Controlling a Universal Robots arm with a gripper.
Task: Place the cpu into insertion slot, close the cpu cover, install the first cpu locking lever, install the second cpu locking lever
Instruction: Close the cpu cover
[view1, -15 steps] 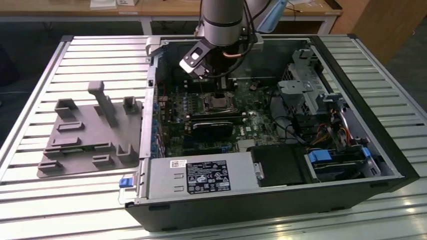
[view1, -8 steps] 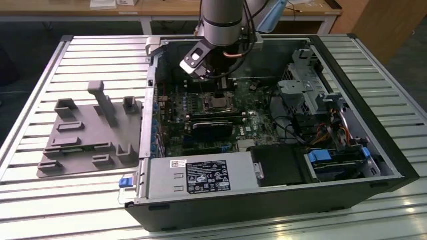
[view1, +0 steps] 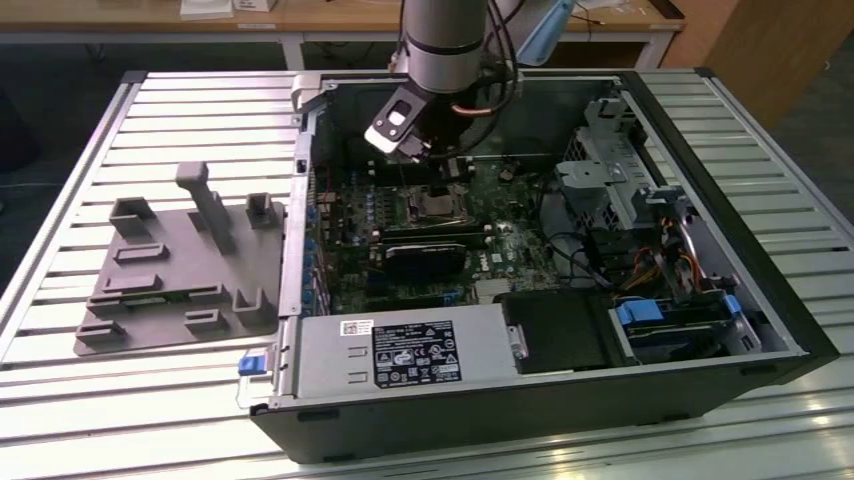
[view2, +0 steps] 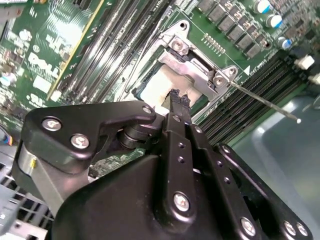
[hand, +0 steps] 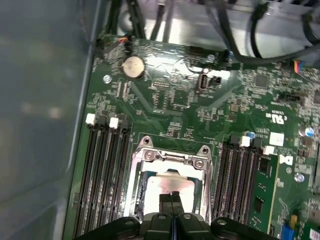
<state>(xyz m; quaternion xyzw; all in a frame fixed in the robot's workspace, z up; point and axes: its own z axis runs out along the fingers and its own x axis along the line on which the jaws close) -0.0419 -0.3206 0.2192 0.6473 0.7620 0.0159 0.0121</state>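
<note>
On the exterior view's left, well apart from the tool (view1: 418, 155), a grey fixture (view1: 174, 290) lies on the slatted worktop (view1: 80, 150). Next comes the open computer case (view1: 534, 400), and the arm reaches down into it.

The tool (view2: 177, 100) is narrow: its fingers are pressed together with nothing visible between them. Directly under its tips sits the cpu (view2: 152, 87), silver top up, inside the insertion slot (view1: 434, 207). The tips are touching that top or just above it; I cannot tell which. The cpu cover (hand: 170, 157) frames the chip and appears to lie down over the slot, its hinge end just beyond the tips. Long memory slots (hand: 102, 170) flank the socket on both sides of the tool.

From a corner of the cover's hinge end, a thin rod that I take for a locking lever (view2: 262, 102) runs outward over the board. Whether it is latched does not show.

Risks, as I judge them:
- If the chip is not fully seated, pressure from the closed tips could tilt it and bend the socket contacts.
- A sideways slip could scratch the metal top or catch the cover's inner edge.
- An unlatched lever could let the cover lift.
</note>
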